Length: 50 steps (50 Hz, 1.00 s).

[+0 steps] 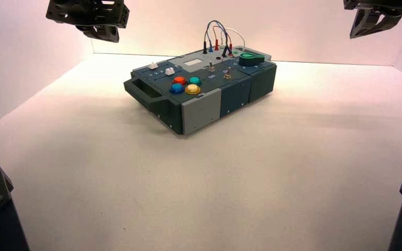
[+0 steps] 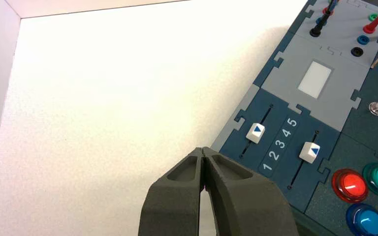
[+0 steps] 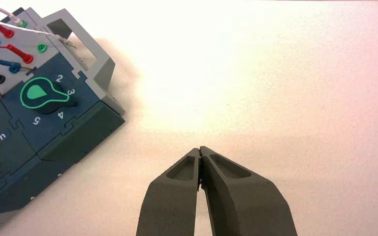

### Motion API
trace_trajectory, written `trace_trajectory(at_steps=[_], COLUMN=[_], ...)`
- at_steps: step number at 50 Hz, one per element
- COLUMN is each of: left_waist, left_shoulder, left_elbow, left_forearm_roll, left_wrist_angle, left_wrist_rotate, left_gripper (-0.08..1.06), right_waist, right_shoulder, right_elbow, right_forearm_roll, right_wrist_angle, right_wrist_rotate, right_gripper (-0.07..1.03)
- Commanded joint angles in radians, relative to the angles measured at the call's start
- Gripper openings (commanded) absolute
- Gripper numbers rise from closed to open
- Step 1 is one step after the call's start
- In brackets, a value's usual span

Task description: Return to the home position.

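Both arms hang high and well apart, clear of the box (image 1: 204,94) that sits on the white table (image 1: 272,172). Below the left gripper (image 2: 203,150) — fingertips pressed together, holding nothing — lie two white sliders (image 2: 256,132) (a scale lettered 1 to 5 runs between them), with the red button (image 2: 349,183) near. The right gripper (image 3: 199,149) is likewise pressed together over bare table, off beside the green knob (image 3: 43,95) — its pointed end lies nearest the 3.
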Motion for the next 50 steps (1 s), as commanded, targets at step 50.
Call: trace_trajectory(at_steps=[50], left_waist=[0.020], left_shoulder=[-0.029], left_elbow=[-0.031], left_forearm_roll=[0.003], left_wrist_angle=[-0.005], left_wrist_rotate=[0.011], left_gripper=[-0.03], right_waist=[0.038], right_shoulder=[-0.052], right_elbow=[-0.041], right_forearm_roll=[0.014], right_wrist_angle=[0.055], right_wrist_rotate=[0.002], right_gripper=[-0.02])
